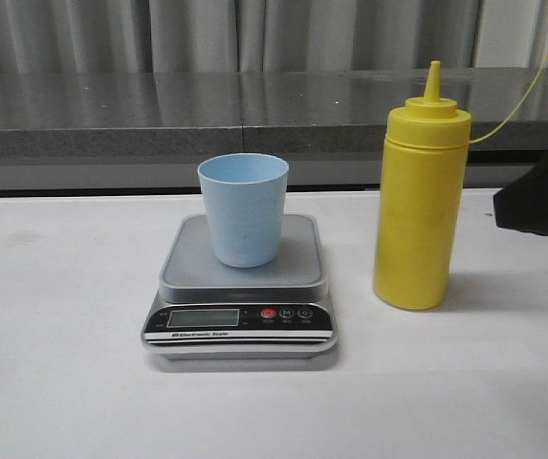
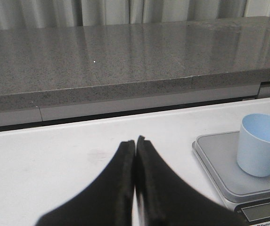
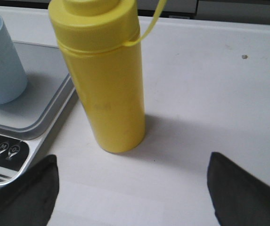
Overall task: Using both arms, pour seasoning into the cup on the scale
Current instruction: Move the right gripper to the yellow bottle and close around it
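Note:
The yellow seasoning bottle stands upright on the white table, right of the scale, its cap hanging on a thin tether. A pale blue cup stands upright on the scale's grey platform. My right gripper is open, its fingers spread wide a short way from the seasoning bottle, not touching it; in the front view only a black part of that arm shows at the right edge. My left gripper is shut with nothing in it, over bare table to the left of the cup.
A grey stone counter runs along the back of the white table, with curtains behind it. The scale's black front panel carries an LCD display and a red button.

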{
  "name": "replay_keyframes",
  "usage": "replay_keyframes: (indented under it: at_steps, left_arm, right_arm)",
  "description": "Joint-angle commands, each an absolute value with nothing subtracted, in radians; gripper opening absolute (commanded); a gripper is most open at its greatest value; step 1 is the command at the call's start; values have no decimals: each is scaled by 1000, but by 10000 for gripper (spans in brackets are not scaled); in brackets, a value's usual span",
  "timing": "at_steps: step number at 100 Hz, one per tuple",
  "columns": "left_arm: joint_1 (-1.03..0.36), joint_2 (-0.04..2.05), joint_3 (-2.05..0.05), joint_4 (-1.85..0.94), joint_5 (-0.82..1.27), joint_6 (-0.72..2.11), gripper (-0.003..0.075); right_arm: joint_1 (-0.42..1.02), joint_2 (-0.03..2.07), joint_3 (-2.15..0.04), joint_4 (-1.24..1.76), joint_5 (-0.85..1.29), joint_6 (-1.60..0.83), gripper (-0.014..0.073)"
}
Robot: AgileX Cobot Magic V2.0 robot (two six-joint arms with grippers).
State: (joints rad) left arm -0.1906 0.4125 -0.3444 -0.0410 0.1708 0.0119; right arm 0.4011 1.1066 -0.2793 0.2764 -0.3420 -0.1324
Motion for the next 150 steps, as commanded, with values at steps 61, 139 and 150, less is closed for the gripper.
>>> replay_keyframes:
  at_steps: [61, 139, 150]
  left_arm:
    - [-185, 416, -369, -41, 87, 0, -20]
    - [-185, 416, -369, -41, 87, 0, -20]
    - [-185, 416, -369, -41, 87, 0, -20]
  right_arm:
    - [456, 1478, -299, 141, -987, -141, 636]
    - [456, 1653, -331, 109, -1181, -43, 636]
    - [456, 1653, -346, 109, -1171, -43, 636]
